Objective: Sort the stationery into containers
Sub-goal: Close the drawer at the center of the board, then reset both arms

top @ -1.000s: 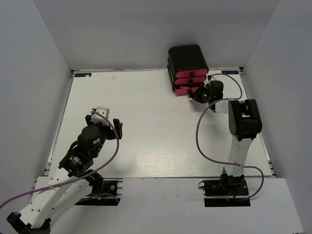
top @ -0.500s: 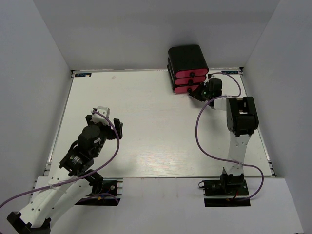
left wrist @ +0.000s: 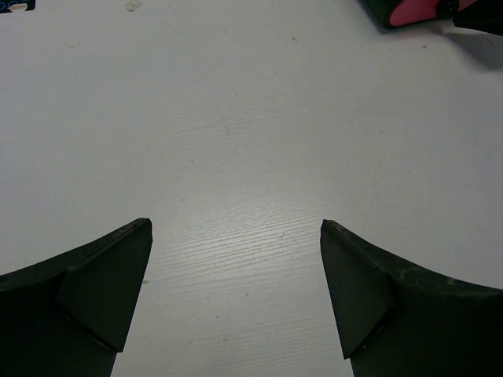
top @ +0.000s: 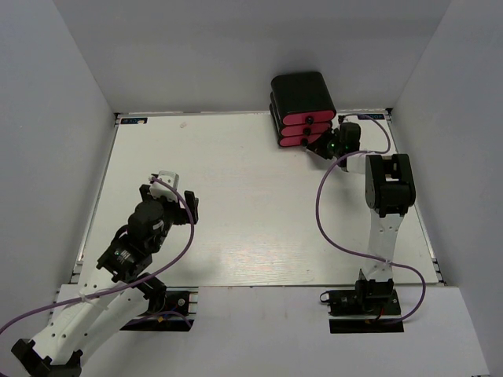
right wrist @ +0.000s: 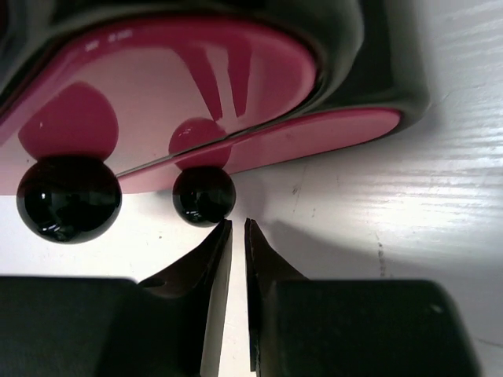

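The containers are three pink-red drawers (top: 305, 118) stacked in a glossy black case (top: 301, 93) at the table's far right. In the right wrist view the lowest drawer front (right wrist: 330, 135) sits nearly flush in the case. Its round black knob (right wrist: 203, 195) is just above and left of my right gripper (right wrist: 238, 225). That gripper (top: 317, 144) is shut to a thin slit with nothing between its fingers. My left gripper (left wrist: 236, 228) hangs wide open over bare table at the near left (top: 171, 192). No stationery is in view.
White walls close in the table (top: 259, 204) on three sides. A second, larger-looking knob (right wrist: 69, 196) shows left of the first. A purple cable (top: 322, 212) loops beside the right arm. The case's corner (left wrist: 409, 9) shows at the top of the left wrist view.
The lowest drawer, sticking out a second ago, has slid back into the case as my right gripper moved toward it. The left arm has barely shifted.
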Controlling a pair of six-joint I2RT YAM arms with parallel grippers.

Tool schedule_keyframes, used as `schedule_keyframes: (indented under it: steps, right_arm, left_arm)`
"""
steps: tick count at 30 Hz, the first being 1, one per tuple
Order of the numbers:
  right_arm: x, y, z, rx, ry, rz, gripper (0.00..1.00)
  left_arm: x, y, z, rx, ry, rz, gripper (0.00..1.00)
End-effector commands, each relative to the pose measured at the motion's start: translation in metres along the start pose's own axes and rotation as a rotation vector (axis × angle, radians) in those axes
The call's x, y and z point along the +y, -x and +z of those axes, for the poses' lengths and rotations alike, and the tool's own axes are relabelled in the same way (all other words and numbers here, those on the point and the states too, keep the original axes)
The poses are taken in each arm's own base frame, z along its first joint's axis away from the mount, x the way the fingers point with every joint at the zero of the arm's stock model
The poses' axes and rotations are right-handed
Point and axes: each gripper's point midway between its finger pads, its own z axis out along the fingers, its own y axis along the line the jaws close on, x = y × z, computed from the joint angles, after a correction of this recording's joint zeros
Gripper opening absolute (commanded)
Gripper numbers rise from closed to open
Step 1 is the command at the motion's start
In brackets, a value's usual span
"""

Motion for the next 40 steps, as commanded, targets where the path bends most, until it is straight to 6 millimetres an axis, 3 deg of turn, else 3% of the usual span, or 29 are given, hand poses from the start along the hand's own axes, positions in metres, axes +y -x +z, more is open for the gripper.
schedule_keyframes:
  steps: [1, 7, 12, 13, 14, 15, 16, 18, 19, 20, 21, 22, 24, 26, 28, 29, 30, 32, 33, 34, 35, 40]
  right_arm:
    - [0.016, 0.022, 0.005, -0.045, 0.055, 0.003, 0.18]
    - [0.018, 0.025, 0.003, -0.041, 0.1, 0.021, 0.2]
    - [0.01, 0.011, -0.024, -0.013, 0.078, -0.008, 0.22]
    - [0.006, 0.005, -0.032, -0.009, 0.067, -0.058, 0.23]
    - [0.015, 0.008, -0.048, -0.018, 0.072, -0.086, 0.28]
    - [0.008, -0.003, -0.055, 0.008, 0.054, -0.123, 0.33]
    - [0.023, 0.013, -0.071, -0.03, 0.072, -0.198, 0.4]
    - [0.014, -0.009, -0.086, 0.027, 0.049, -0.258, 0.57]
    - [0.032, 0.007, -0.104, -0.018, 0.073, -0.33, 0.6]
    - [0.032, 0.008, -0.111, -0.019, 0.074, -0.387, 0.63]
    - [0.027, -0.009, -0.119, 0.05, 0.059, -0.379, 0.67]
    - [0.036, -0.001, -0.132, 0.037, 0.069, -0.407, 0.69]
    - [0.038, -0.006, -0.151, 0.077, 0.034, -0.441, 0.79]
    - [0.042, -0.001, -0.176, 0.069, -0.024, -0.465, 0.8]
    - [0.033, -0.016, -0.19, 0.098, -0.07, -0.447, 0.82]
    - [0.044, 0.001, -0.21, 0.017, -0.091, -0.493, 0.84]
    - [0.033, -0.014, -0.214, 0.031, -0.11, -0.506, 0.84]
    - [0.046, -0.003, -0.241, -0.067, -0.119, -0.552, 0.87]
    - [0.037, -0.017, -0.243, -0.051, -0.127, -0.557, 0.9]
    - [0.04, -0.017, -0.248, -0.068, -0.124, -0.565, 0.9]
    - [0.055, -0.006, -0.267, -0.145, -0.109, -0.594, 0.9]
    - [0.059, -0.025, -0.293, -0.227, -0.079, -0.604, 0.9]
  left_arm:
    - [0.001, 0.002, 0.001, -0.008, 0.006, 0.004, 0.97]
    - [0.001, 0.0, 0.002, 0.001, 0.007, 0.008, 0.97]
    - [0.001, 0.0, 0.002, 0.001, 0.007, 0.008, 0.97]
    - [0.001, 0.002, 0.001, -0.009, 0.006, 0.004, 0.97]
    - [0.001, 0.002, 0.001, -0.009, 0.006, 0.004, 0.97]
    - [0.002, 0.004, -0.001, -0.019, 0.004, 0.0, 0.97]
    - [0.0, 0.004, -0.001, -0.018, -0.005, 0.0, 0.97]
    - [-0.004, 0.003, -0.001, -0.014, -0.029, 0.0, 1.0]
    - [-0.008, 0.003, -0.002, -0.011, -0.052, 0.011, 1.0]
    - [-0.01, 0.003, -0.002, -0.01, -0.063, 0.011, 1.0]
    - [-0.011, 0.002, -0.002, -0.009, -0.072, 0.011, 1.0]
    - [-0.014, 0.002, -0.002, -0.007, -0.085, 0.011, 1.0]
    - [-0.015, 0.004, -0.004, -0.014, -0.099, 0.008, 1.0]
    - [-0.015, 0.004, -0.004, -0.014, -0.099, 0.018, 1.0]
    - [-0.016, 0.001, -0.004, -0.005, -0.107, 0.021, 1.0]
    - [-0.016, 0.003, -0.006, -0.013, -0.108, 0.018, 1.0]
    - [-0.016, 0.003, -0.006, -0.013, -0.108, 0.018, 1.0]
    - [-0.016, 0.003, -0.006, -0.013, -0.108, 0.018, 1.0]
    - [-0.016, 0.003, -0.006, -0.013, -0.108, 0.018, 1.0]
    - [-0.016, 0.003, -0.006, -0.013, -0.108, 0.018, 1.0]
    - [-0.016, 0.003, -0.006, -0.013, -0.108, 0.018, 1.0]
    - [-0.02, -0.004, -0.004, 0.008, -0.123, 0.027, 1.0]
